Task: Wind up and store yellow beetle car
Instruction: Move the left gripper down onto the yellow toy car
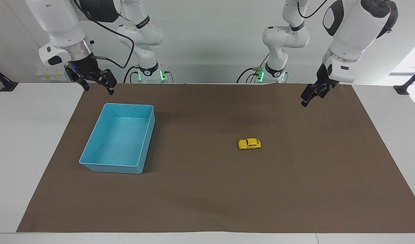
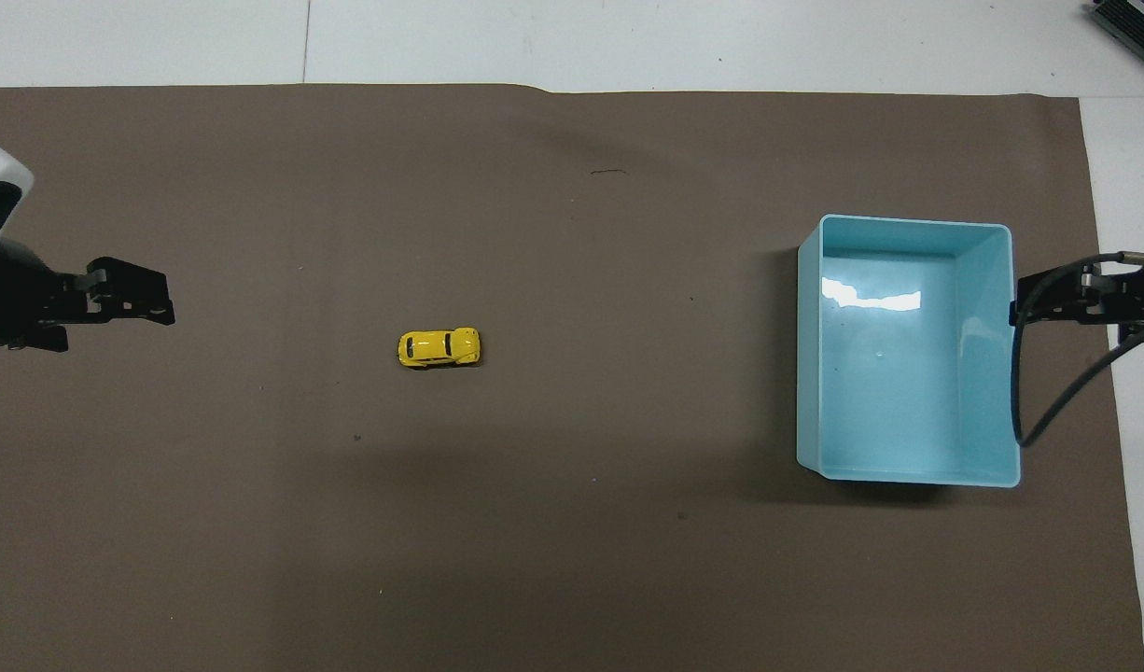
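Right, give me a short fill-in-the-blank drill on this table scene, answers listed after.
1. The yellow beetle car sits on the brown ___.
2. The light-blue bin holds ___.
3. The bin lies toward the ___ arm's end of the table.
4. Neither the left gripper nor the right gripper holds ___.

Answers: mat; nothing; right; anything

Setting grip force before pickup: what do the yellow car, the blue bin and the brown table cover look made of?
Yellow beetle car: hard glossy body, painted metal or plastic; highlights on its roof, which one is unclear. Light-blue bin: smooth moulded plastic by its look, with a bright glare on its floor. Brown cover: matte, paper-like sheet with a slightly wavy edge; no shine.
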You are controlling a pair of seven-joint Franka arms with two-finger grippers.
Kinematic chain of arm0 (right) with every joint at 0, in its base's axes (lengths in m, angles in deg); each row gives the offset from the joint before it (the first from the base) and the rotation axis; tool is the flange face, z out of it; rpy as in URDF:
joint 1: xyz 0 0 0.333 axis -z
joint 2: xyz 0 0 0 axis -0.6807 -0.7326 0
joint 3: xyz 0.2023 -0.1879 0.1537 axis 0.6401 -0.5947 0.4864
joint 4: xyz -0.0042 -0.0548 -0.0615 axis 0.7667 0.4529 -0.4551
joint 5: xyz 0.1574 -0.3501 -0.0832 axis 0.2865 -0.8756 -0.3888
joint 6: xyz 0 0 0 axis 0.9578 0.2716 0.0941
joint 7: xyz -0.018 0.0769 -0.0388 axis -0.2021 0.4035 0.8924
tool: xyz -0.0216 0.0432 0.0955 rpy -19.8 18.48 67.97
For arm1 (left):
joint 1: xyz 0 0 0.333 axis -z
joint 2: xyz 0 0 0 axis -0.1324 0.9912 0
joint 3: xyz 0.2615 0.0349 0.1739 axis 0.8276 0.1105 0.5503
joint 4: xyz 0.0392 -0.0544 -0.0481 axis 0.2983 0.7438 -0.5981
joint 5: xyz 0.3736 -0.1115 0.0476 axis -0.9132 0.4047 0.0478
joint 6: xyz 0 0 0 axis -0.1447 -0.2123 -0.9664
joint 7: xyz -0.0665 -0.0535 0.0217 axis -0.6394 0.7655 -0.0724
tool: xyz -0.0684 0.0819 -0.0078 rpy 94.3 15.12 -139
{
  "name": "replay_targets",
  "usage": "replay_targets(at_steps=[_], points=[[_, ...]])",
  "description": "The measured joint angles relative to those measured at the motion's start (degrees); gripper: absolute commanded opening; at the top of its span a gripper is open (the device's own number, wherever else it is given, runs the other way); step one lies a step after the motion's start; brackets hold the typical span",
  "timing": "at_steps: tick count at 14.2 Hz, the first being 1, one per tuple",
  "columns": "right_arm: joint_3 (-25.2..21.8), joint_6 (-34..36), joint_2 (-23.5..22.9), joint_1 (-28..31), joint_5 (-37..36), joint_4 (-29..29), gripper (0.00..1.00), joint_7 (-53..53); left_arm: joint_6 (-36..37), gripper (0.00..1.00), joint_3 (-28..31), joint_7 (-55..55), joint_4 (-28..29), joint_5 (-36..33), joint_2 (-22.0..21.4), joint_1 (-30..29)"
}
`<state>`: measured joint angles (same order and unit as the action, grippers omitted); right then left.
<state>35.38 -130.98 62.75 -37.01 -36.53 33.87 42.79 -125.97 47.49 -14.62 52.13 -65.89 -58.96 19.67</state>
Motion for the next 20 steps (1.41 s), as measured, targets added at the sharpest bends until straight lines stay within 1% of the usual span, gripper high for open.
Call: replay_targets(at_steps=[4, 6, 8, 11, 14, 18, 20], points=[[0.0, 0.0, 0.0, 0.0, 0.0, 0.0, 1.0, 0.0, -0.6, 1.0, -0.1, -18.1, 1.0, 0.2, 0.5, 2.1], [0.0, 0.0, 0.0, 0.0, 0.0, 0.0, 1.0, 0.0, -2.6, 1.0, -0.1, -29.1, 1.2, 0.3, 1.2, 2.6], [0.0, 0.0, 0.0, 0.0, 0.0, 0.0, 1.0, 0.0, -4.8, 1.0, -0.2, -39.9, 1.3, 0.3, 2.3, 3.1], [0.0, 0.0, 0.0, 0.0, 0.0, 0.0, 1.0, 0.0, -6.6, 1.0, -0.2, -53.0, 1.5, 0.3, 4.9, 4.5], [0.0, 0.0, 0.0, 0.0, 0.0, 0.0, 1.0, 0.0, -12.0, 1.0, -0.3, -61.9, 3.6, 0.3, 8.4, 8.2], [0.0, 0.0, 0.0, 0.0, 0.0, 0.0, 1.0, 0.0, -20.0, 1.0, -0.5, -68.8, 7.1, 1.7, 15.7, 14.1], [0.0, 0.0, 0.0, 0.0, 0.0, 0.0, 1.0, 0.0, -24.5, 1.0, -0.5, -71.1, 10.2, 2.1, 17.3, 15.4]])
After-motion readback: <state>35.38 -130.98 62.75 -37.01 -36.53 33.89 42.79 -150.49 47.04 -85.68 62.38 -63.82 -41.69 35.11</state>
